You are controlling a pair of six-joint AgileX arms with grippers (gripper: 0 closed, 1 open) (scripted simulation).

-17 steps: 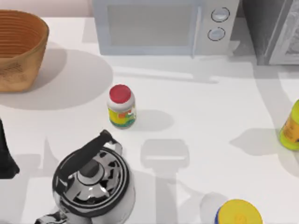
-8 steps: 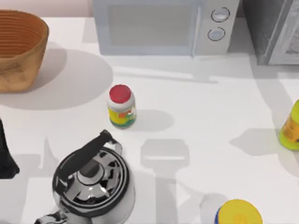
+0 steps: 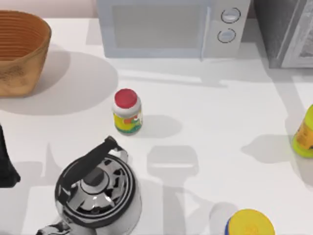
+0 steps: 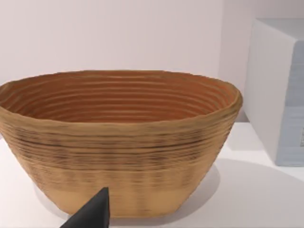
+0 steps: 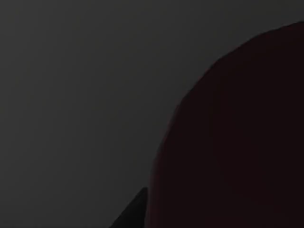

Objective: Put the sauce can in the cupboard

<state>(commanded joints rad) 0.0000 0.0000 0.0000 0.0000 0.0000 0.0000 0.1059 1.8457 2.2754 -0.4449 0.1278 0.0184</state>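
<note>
Sauce can whereabouts and both jaw states cannot be told, the right wrist view being dark; tabletop unchanged this past second, cupboard at its far-right corner, left arm parked at its left edge, so progress is unconfirmed

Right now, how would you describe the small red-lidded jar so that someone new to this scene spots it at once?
Start at the white microwave along the table's far edge. Come toward the near edge from the microwave's left end to the jar standing upright and alone on the white table, with the shiny kettle nearer still. Its red lid and yellow label set it apart from the yellow-green bottle at the right edge.
</note>
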